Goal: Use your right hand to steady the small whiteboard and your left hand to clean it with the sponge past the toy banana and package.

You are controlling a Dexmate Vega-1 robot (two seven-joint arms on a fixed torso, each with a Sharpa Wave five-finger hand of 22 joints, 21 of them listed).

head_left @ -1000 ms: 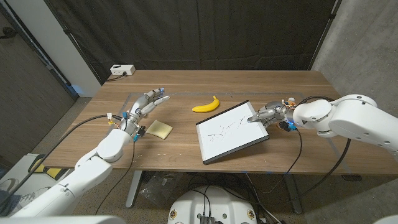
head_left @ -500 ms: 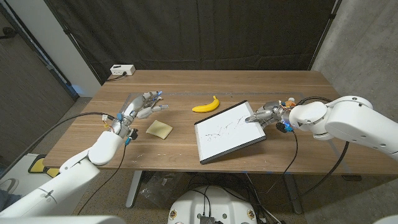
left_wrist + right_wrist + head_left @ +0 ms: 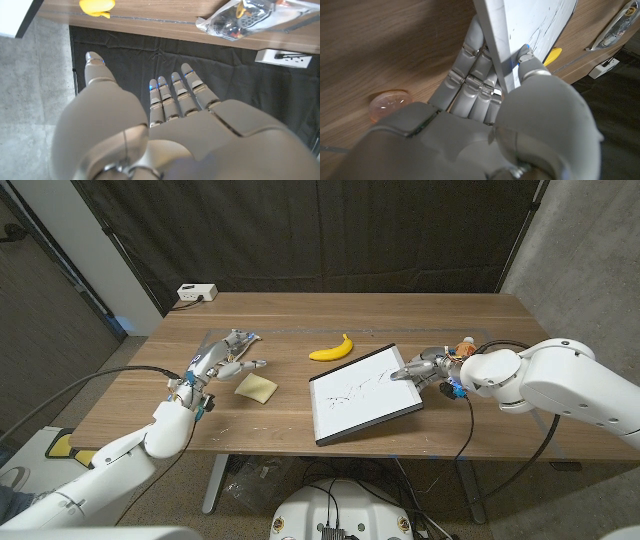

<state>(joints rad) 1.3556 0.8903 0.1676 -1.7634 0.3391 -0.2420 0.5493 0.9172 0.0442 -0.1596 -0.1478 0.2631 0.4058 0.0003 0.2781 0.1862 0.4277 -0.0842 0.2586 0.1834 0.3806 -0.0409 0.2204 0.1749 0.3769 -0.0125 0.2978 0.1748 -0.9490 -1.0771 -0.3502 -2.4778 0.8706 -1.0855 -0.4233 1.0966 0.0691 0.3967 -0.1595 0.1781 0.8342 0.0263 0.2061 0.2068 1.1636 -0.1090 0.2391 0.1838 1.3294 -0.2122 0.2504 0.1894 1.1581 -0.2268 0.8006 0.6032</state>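
The small whiteboard (image 3: pixel 362 393), scribbled with black lines, lies near the table's front middle. My right hand (image 3: pixel 424 366) grips its right edge, thumb on top and fingers underneath, as the right wrist view shows on the whiteboard (image 3: pixel 530 30). The yellow sponge (image 3: pixel 256 387) lies left of the board. My left hand (image 3: pixel 222 358) hovers open just beyond and left of the sponge, fingers spread; the left hand (image 3: pixel 165 125) holds nothing. The toy banana (image 3: pixel 332 351) lies behind the board. A clear package (image 3: pixel 228 342) lies under my left hand's far side; the package (image 3: pixel 250 17) is also in the left wrist view.
A white power box (image 3: pixel 196 293) sits at the table's far left corner. A small orange thing (image 3: pixel 464 343) lies just beyond my right hand. Black curtains hang behind the table (image 3: pixel 400 315).
My right hand has drawn the whiteboard slightly left and toward the front. My left hand has shifted left and nearer, away from the far side, still holding nothing.
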